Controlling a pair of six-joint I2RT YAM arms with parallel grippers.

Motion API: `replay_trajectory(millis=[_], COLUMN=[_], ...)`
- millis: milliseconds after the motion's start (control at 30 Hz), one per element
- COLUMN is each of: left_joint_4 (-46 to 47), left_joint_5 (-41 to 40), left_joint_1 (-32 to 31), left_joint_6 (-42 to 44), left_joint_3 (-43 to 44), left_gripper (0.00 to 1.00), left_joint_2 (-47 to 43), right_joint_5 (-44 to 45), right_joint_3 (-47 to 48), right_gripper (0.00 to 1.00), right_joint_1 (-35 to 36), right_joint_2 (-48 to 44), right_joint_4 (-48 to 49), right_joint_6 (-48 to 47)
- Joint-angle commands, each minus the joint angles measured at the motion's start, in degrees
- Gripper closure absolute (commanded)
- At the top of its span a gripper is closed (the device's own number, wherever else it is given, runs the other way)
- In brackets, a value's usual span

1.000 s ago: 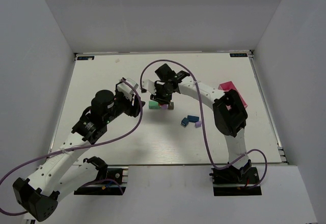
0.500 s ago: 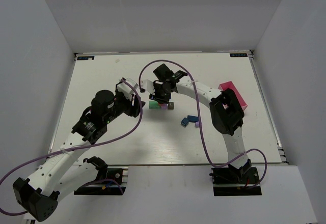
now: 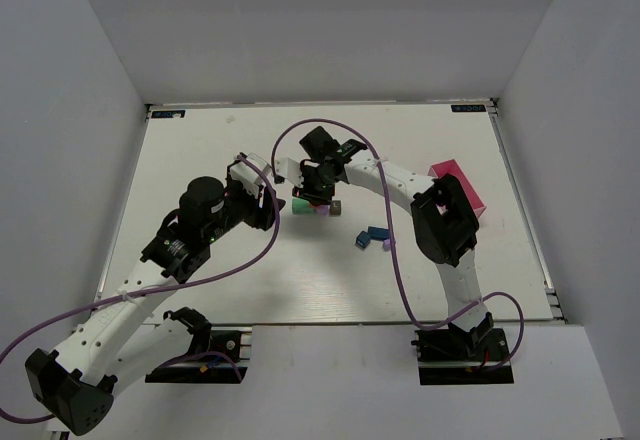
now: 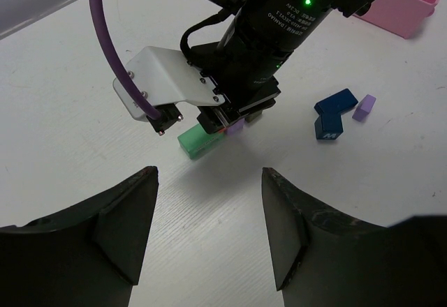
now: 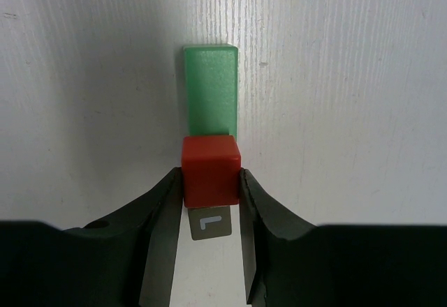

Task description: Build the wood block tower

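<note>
My right hand (image 5: 211, 181) is clamped on a red cube (image 5: 211, 169), poised at the near end of a green bar (image 5: 209, 91) that lies on the table (image 5: 335, 77) as the base of the tower (image 3: 310, 207). I cannot tell whether cube and bar touch. My left hand (image 4: 209, 213) hangs wide, holding nothing. I judge this the placing step. Next I should seat the cube squarely, then release it gently.

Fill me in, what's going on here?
The right gripper is shut on a red cube, holding it at one end of a green bar lying on the table; whether it's seated yet isn't clear. The left gripper is open and empty, aimed at that spot. Two blue blocks and a purple piece lie loose nearby, a pink tray beyond.
</note>
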Motion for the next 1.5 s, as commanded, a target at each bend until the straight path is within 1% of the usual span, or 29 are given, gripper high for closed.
replay_trajectory(millis=[0, 400, 433, 1000, 1100, 1133, 1233, 1333, 1367, 1433, 1467], left_joint_4=[1.1, 1.1, 1.1, 1.1, 1.1, 1.1, 1.1, 1.1, 1.1, 1.1, 1.1], left_joint_5=[0.4, 0.4, 0.4, 0.4, 0.4, 0.4, 0.4, 0.4, 0.4, 0.4, 0.4], left_joint_1=[0.2, 0.2, 0.2, 0.2, 0.2, 0.2, 0.2, 0.2, 0.2, 0.2, 0.2], left_joint_6=[-0.5, -0.5, -0.5, -0.5, -0.5, -0.5, -0.5, -0.5, -0.5, -0.5, -0.5], left_joint_3=[-0.3, -0.3, -0.3, -0.3, -0.3, -0.3, -0.3, -0.3, -0.3, -0.3, -0.3], left_gripper=[0.29, 0.29, 0.29, 0.29, 0.29, 0.29, 0.29, 0.29, 0.29, 0.29, 0.29], left_joint_2=[-0.9, -0.9, -0.9, -0.9, -0.9, -0.9, -0.9, -0.9, -0.9, -0.9, -0.9], right_joint_5=[-0.6, -0.5, -0.6, -0.2, -0.2, -0.1, 0.2, 0.4, 0.5, 1.0, 1.0], right_joint_3=[2.0, 2.2, 2.3, 2.4, 2.3, 2.3, 2.4, 2.3, 2.3, 2.3, 2.3], right_gripper=[0.78, 0.75, 0.74, 0.71, 0.68, 0.65, 0.6, 0.59, 0.56, 0.56, 0.54], right_joint_1=[0.4, 0.4, 0.4, 0.7, 0.7, 0.7, 0.7, 0.6, 0.6, 0.6, 0.5], right_joint_2=[0.4, 1.1, 1.1, 1.1, 1.4, 1.4, 1.4, 1.5, 1.6, 1.6, 1.8], right_joint_4=[-1.0, -1.0, -1.1, -0.9, -0.9, -0.8, -0.8, -0.8, -0.9, -0.3, -0.4], right_joint_6=[-0.4, -0.4, -0.4, 0.0, -0.2, -0.2, -0.2, -0.2, -0.2, 0.0, 0.0])
